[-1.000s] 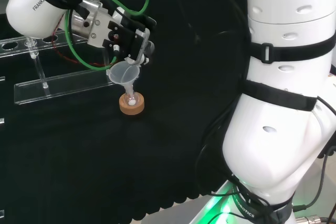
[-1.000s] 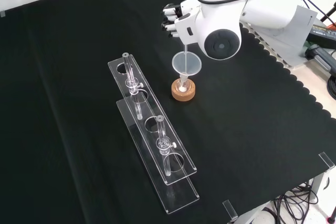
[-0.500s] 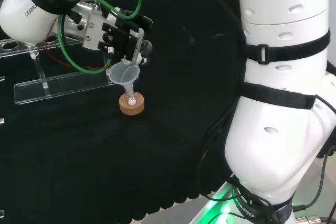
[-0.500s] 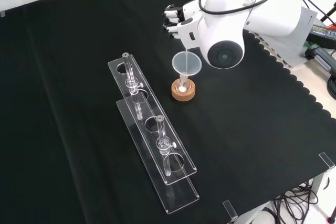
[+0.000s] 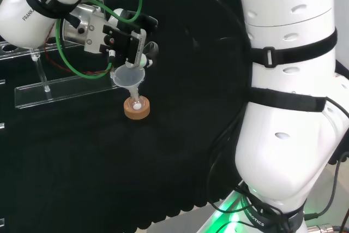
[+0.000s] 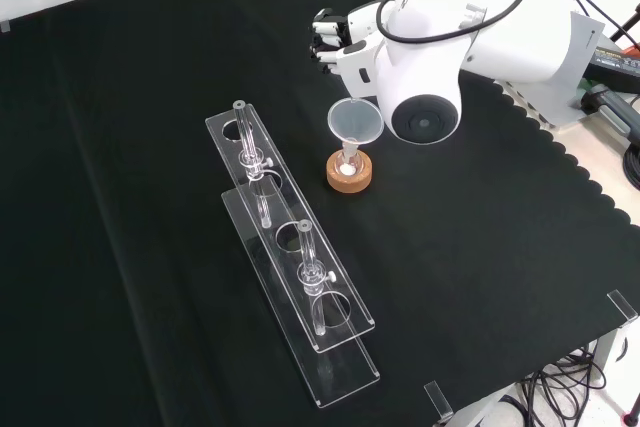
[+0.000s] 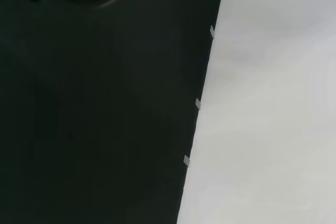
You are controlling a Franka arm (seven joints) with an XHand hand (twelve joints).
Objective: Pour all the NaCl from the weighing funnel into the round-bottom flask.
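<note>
- Standing upright in the neck of the round-bottom flask [image 5: 137, 103], a clear funnel [image 5: 130, 78] has its cone just below the hand [image 5: 126, 39] in the head view; we see the flask sitting in a cork ring stand [image 6: 349, 173] on the black counter [image 6: 150, 97].
- We see the hand directly above the funnel's rim in the head view; the fingers [image 6: 326, 31] look curled in the front view, but we cannot tell whether they are closed on the funnel or merely near it.
- White grains show at the bottom of the flask in both views.
- Compared with a second ago, we note the hand and forearm sit slightly lower and more to the left in the head view, and the arm's round grey cap [image 6: 425, 119] has dropped lower in the front view; funnel, flask and stand are unchanged.
- Nearby: a clear acrylic rack [image 6: 290, 277] holding glass pieces lies to the left of the stand in the front view, apart from it.
- The big white link partly blocks our sight of the hand from the front.
</note>
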